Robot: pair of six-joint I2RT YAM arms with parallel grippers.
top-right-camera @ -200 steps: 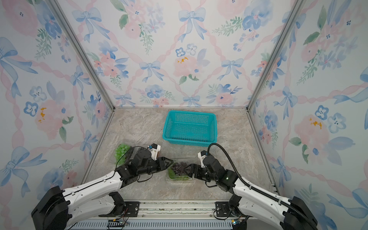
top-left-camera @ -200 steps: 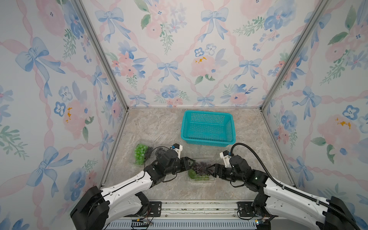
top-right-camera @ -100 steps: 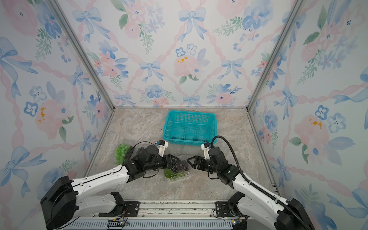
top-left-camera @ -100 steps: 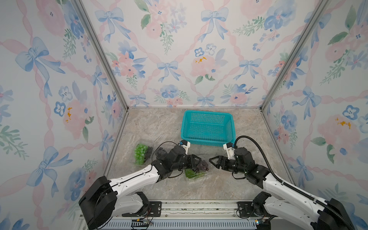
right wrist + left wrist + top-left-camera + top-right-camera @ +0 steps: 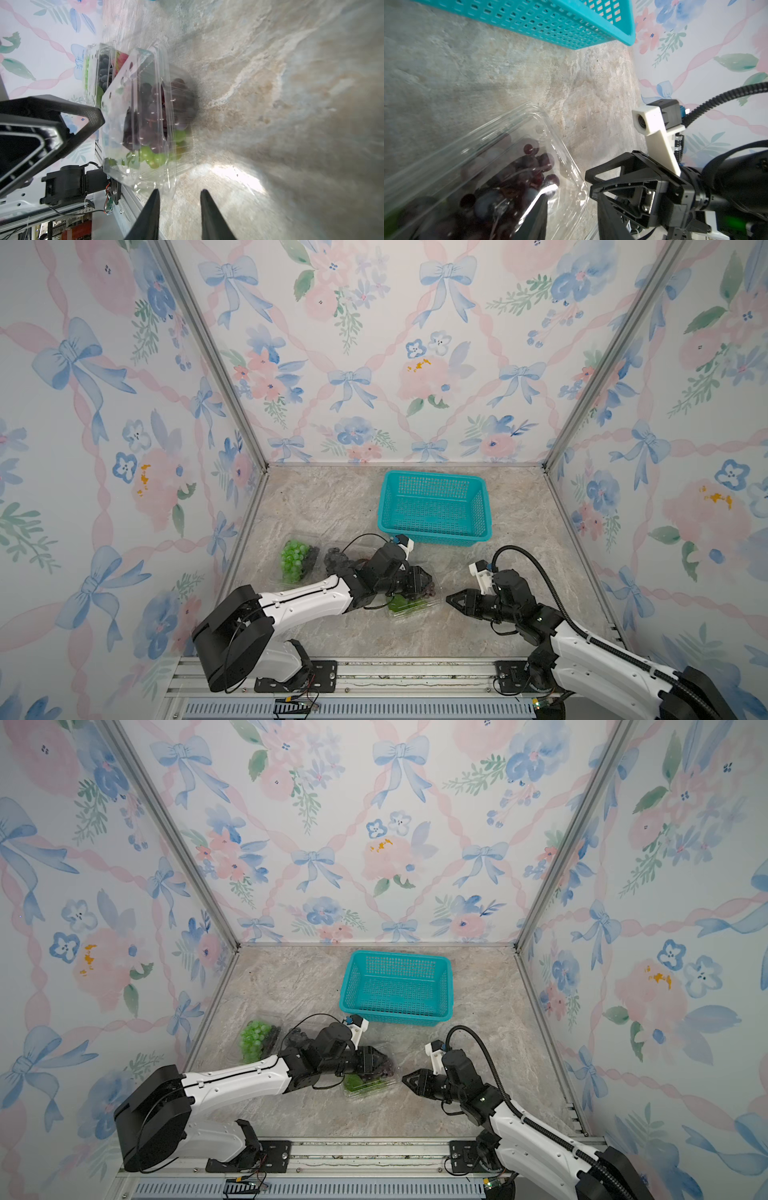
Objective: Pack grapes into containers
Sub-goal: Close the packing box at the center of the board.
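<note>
On the marble desk (image 5: 332, 502) I have two white-and-black arms reaching in from the near edge: the left arm (image 5: 307, 601) and the right arm (image 5: 582, 649). One teal basket (image 5: 432, 506) sits by the far edge, a little right of the middle.

I count three clear containers. Two stand side by side near the left edge: the outer container (image 5: 309, 541) and the inner container (image 5: 353, 549), the second partly covered by my left arm. The third, the front container (image 5: 145, 178), lies near the middle toward the near edge, between my two pincers. In the right wrist view its perforated lid looks tilted rather than seated, though blur keeps me from being sure.

The left pincer (image 5: 422, 583) lies over the front container, with one finger (image 5: 83, 116) beside the lid. I cannot tell whether it is clenched on the plastic or only resting there. The right pincer (image 5: 451, 600) is just to the right of that container and apart from it. It is released, its tips a little apart over bare desk with nothing between them.

As for the grapes, the front container holds one purple bunch (image 5: 158, 112) and one green bunch (image 5: 153, 158). The outer container holds one bright green bunch (image 5: 294, 560) with a dark bunch (image 5: 312, 561) beside it. The inner container shows one blackish bunch (image 5: 335, 558). A few red berries (image 5: 122, 57) show behind the front container, but I cannot tell which left-hand box they are in.
</note>
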